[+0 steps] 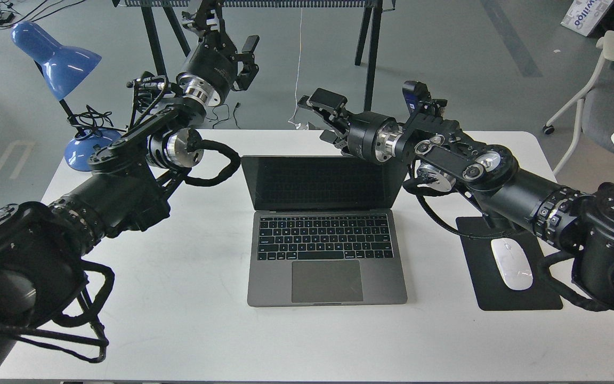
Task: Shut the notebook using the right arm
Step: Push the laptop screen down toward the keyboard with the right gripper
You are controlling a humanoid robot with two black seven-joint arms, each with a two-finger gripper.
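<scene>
The notebook (328,266) lies open in the middle of the white table (179,320), its black screen (317,184) facing me and leaning forward. My right arm (477,170), with a blue module near the wrist, reaches in from the right across the lid's top right corner. Its wrist sits against the lid's top edge. The right gripper (322,118) is open and empty, just behind the lid's top edge. My left gripper (247,60) is open and empty, held high behind the table's back left, well away from the notebook.
A black mouse pad (520,298) with a white mouse (510,264) lies right of the notebook, partly under my right arm. A blue desk lamp (54,58) stands at the back left corner. Black stand legs (368,53) and a chair (605,80) are behind the table.
</scene>
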